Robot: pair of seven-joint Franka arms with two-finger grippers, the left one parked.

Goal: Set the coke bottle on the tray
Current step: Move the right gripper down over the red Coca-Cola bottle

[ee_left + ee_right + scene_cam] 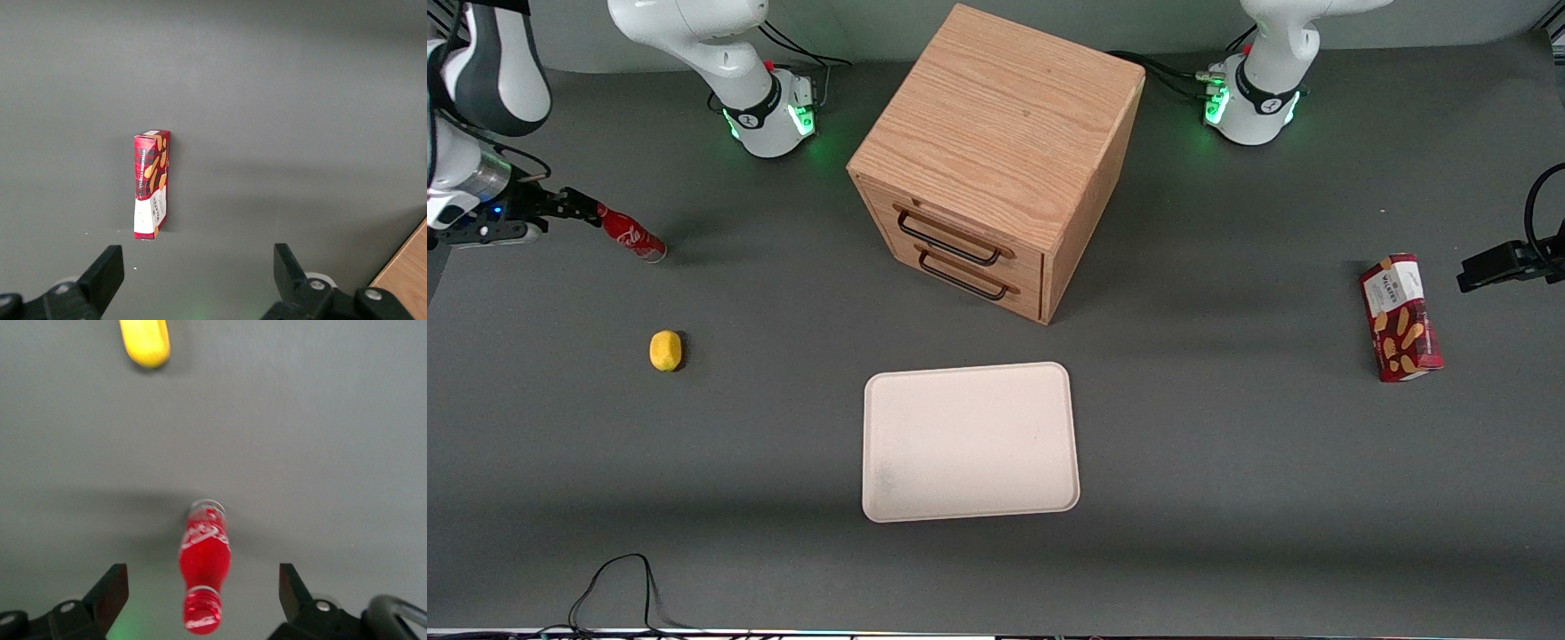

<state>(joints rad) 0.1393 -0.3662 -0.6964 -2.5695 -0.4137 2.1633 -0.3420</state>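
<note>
While the coke bottle (631, 236) lies on its side on the grey surface (1227, 444) toward the working arm's end, the front view shows the claw (587, 212) high over the surface, in line with the bottle's red cap, its dark fingers reaching along the bottle's line. A small yellow fruit (665, 349) sits nearer to the front camera than the bottle, apart from it. A cream tray (969, 441) lies flat near the middle of the surface, in front of a wooden cabinet (996, 160) with two drawers and dark handles, well apart from the bottle. A red biscuit box (1400, 317) rests toward the parked arm's end. From the left wrist view, the biscuit box (152, 183) lies alone on the grey surface (300, 100). From the right wrist view, the claw (203, 593) is spread wide, its two fingers (110, 590) standing well clear on either side of the coke bottle (205, 563); the cap points toward the camera and the silvery base away. The yellow fruit (145, 342) shows past the bottle's base on the surface (320, 440).
</note>
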